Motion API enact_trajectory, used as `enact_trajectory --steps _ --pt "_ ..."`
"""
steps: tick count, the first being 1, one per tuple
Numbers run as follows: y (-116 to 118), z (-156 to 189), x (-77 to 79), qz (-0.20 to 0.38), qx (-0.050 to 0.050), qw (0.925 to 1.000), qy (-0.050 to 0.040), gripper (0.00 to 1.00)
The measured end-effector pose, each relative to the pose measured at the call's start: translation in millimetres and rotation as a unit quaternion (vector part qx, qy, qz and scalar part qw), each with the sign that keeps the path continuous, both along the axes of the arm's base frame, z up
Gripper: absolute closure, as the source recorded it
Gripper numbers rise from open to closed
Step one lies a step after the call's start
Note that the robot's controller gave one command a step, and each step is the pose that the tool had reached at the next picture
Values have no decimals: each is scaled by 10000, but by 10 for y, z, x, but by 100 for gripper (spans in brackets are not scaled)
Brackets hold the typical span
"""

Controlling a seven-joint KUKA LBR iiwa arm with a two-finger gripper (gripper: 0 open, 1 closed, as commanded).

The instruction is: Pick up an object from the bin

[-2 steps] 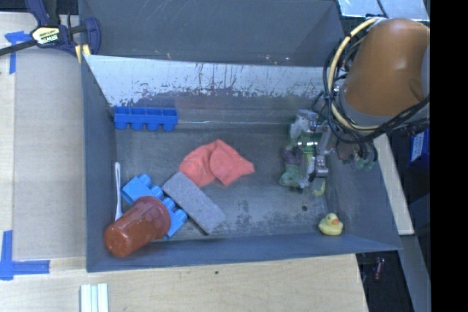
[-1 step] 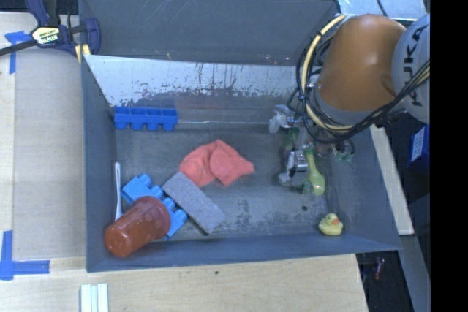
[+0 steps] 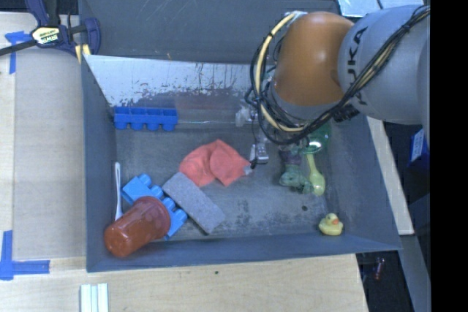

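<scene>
Grey bin [image 3: 248, 219], gripper [image 3: 281, 153] between red cloth [image 3: 213, 163] and green toy [image 3: 303, 175]

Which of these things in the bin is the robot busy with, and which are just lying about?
In the job: gripper; green and yellow plastic toy beneath it, right side of bin.
Lying about: crumpled red cloth; grey rectangular block; small yellow rubber duck; long blue toy brick; brownish-red cup.
</scene>
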State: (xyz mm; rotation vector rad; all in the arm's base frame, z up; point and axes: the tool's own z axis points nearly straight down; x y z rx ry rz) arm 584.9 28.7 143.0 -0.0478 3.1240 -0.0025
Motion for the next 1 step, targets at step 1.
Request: enact_trajectory --steps 1 --pt "150 51 153 97 -12 10000 -3 0"
